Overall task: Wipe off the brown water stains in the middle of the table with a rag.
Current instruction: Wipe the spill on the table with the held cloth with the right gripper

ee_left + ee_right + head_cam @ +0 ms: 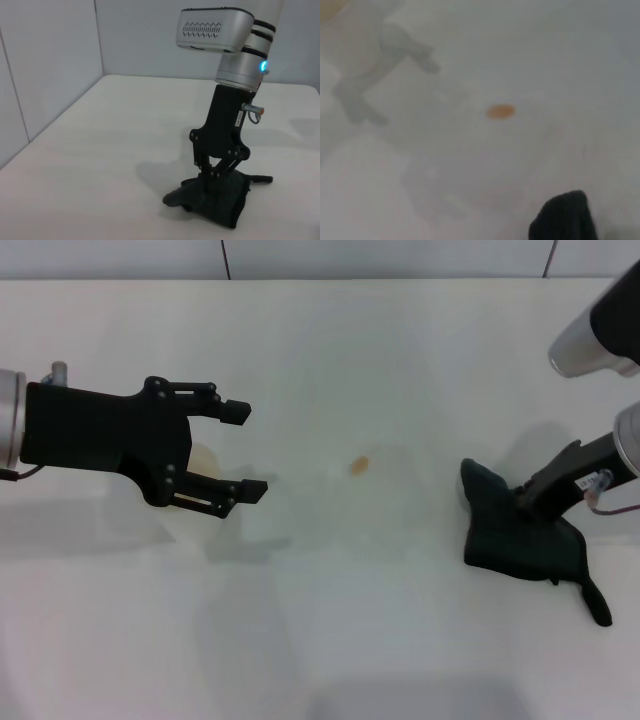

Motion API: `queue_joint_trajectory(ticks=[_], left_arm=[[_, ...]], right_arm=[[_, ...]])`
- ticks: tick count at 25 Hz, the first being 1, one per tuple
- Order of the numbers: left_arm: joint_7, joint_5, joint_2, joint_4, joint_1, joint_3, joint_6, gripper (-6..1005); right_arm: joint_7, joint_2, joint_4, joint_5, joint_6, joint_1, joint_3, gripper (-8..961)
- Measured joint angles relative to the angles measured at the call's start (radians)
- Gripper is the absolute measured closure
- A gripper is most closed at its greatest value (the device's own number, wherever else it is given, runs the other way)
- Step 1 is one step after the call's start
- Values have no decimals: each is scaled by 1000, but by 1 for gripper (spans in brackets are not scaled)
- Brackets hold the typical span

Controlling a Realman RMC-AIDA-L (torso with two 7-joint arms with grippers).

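The brown water stain (359, 465) is a small orange-brown spot near the middle of the white table (320, 640). It also shows in the right wrist view (500, 111). The dark rag (520, 540) lies crumpled on the table to the right of the stain, its tail corner pointing toward the front right. My right gripper (525, 502) reaches down onto it. In the left wrist view its fingers (216, 172) are closed into the rag (220, 200). My left gripper (250, 451) is open and empty, left of the stain.
A small translucent cup (205, 462) with a brownish inside stands on the table, partly hidden between my left gripper's fingers. A faint damp sheen surrounds the stain. A wall runs along the table's far edge (320, 280).
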Motion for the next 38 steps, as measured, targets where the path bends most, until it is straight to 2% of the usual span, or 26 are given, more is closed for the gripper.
queue_joint_trajectory(ticks=[22,28,38], left_arm=[[-10,0,0,2,-2,6,1,112],[-13,0,0,2,-7,6,1,112],[-10,-4,0,1,-8,6,1,112]], right_arm=[[-62,0,-8,3,-67,-25,94,848],[-65,5,-21,54,-49,-19,29,824],[-51,13,-12,115,37,86,-137,854]])
